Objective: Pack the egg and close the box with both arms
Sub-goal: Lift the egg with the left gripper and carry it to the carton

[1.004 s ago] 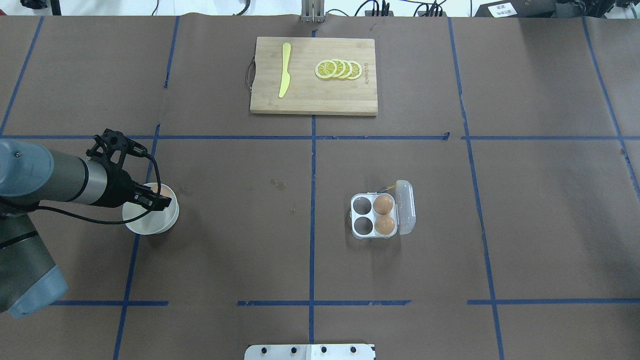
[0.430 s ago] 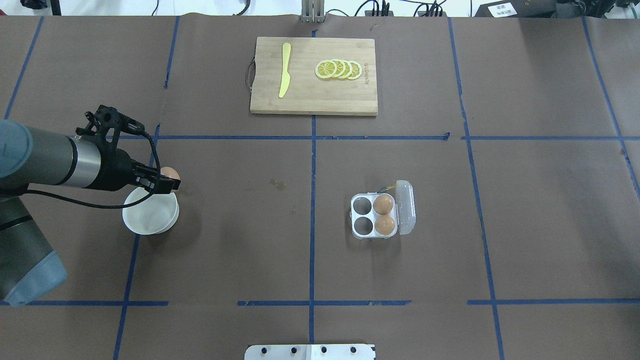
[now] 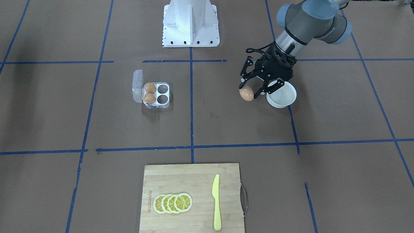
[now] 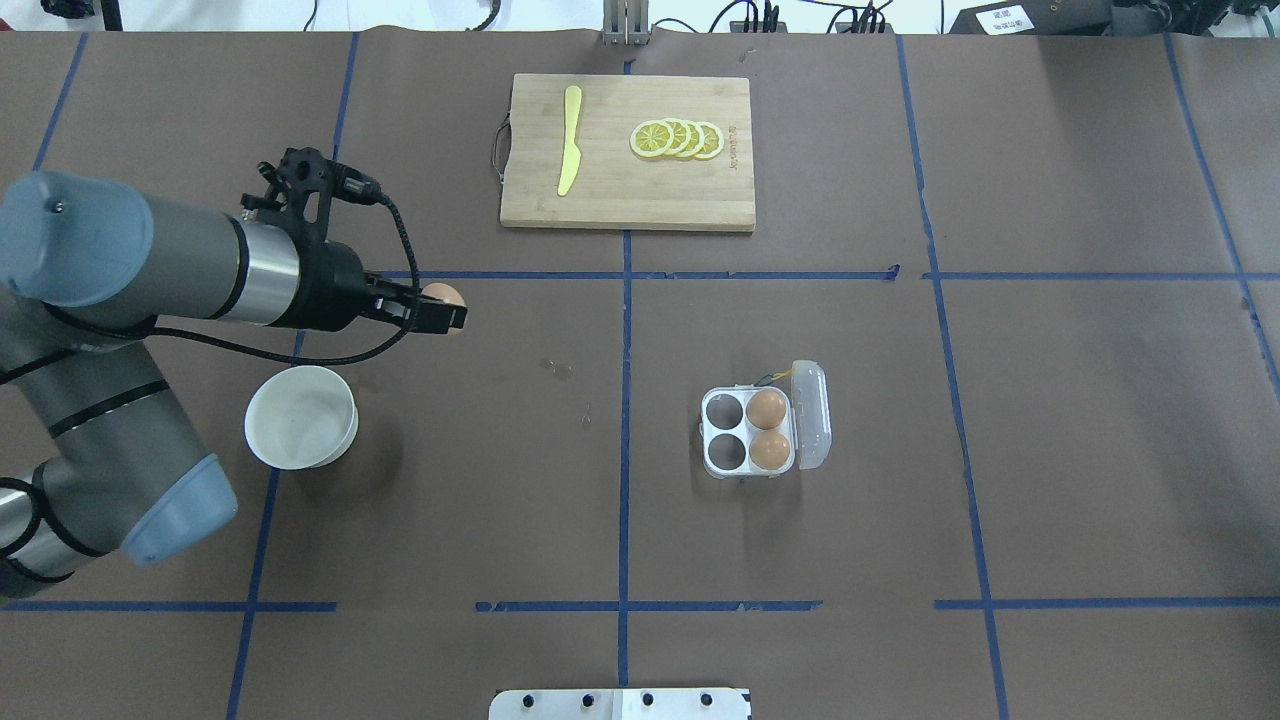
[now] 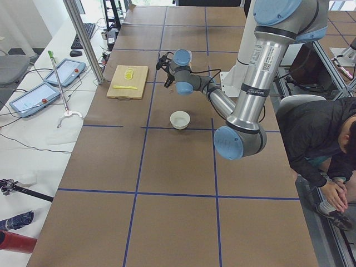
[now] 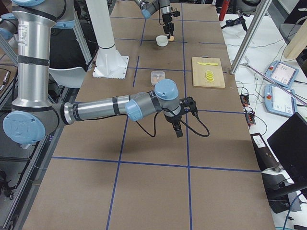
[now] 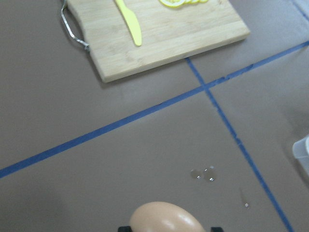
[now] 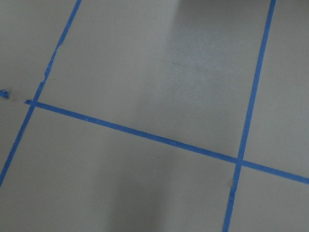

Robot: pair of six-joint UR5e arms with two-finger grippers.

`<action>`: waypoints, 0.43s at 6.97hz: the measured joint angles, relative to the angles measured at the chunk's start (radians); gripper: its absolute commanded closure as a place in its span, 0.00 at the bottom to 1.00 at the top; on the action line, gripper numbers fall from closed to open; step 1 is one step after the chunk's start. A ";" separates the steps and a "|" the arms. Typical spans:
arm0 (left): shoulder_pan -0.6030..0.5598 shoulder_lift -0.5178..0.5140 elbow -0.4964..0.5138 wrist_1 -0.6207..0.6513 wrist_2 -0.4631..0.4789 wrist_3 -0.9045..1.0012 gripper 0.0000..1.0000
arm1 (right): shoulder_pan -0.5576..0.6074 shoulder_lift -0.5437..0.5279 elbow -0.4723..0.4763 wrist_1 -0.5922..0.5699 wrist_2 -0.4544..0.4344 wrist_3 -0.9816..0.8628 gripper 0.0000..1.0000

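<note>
White bowl (image 4: pixel 300 430) sits nearest. Just beyond it the left gripper (image 3: pixel 249 92) pinches the egg (image 4: pixel 445 294) above the table, well apart from the open box (image 4: pixel 724 432) holding two eggs (image 4: pixel 768 408). I cannot tell whether the right gripper (image 6: pixel 178 130) is open or closed. Farthest lies the board (image 4: pixel 640 190).

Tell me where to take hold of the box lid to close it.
Pinch the lid by its free long edge, from above, on the robot's right side of the box. The lid looks tilted up and open, hinged along that side, so its free edge is topmost and clear.
</note>
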 measured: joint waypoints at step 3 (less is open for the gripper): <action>0.076 -0.134 0.080 -0.098 0.003 -0.230 0.81 | 0.000 0.003 -0.002 0.001 0.000 0.001 0.00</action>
